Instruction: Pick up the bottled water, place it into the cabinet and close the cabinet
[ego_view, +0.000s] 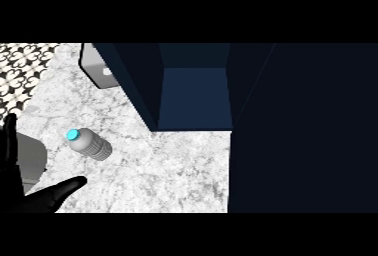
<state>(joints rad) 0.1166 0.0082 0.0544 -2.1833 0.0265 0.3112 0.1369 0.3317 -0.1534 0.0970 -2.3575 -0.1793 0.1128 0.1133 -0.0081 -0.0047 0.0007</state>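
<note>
- One hand is all I can see of the robot: the left hand (33, 200), black, low in the left corner of the head view.
- Its fingers are spread apart and fairly straight. One finger (10, 131) points up along the left edge and another reaches right across the counter (162, 170).
- It holds nothing and nothing lies in its grasp; the fingertip nearest the bottle is still apart from it.
- The right hand is nowhere in the view.
- The bottled water (91, 144) rests on the white marbled counter, up and to the right of the left hand, with bare stone between them.
- Its bright blue cap (72, 134) faces the upper left and its ribbed grey body runs down to the right. From this steep angle I cannot be sure whether it stands upright or lies tilted.
- The cabinet (196, 95) is open to the right of the bottle and farther back: a dark blue box with a lighter blue floor inside, and I see nothing on that floor.
- Its left wall comes down at a slant between the bottle and the opening.
- A broad dark panel (303, 125) fills the right side of the view, hiding the counter there.
- A grey slab (98, 70) pokes out behind the cabinet's upper left corner, partly hidden by it.
- Black-and-white patterned tiles (18, 65) show past the counter's far left edge.
</note>
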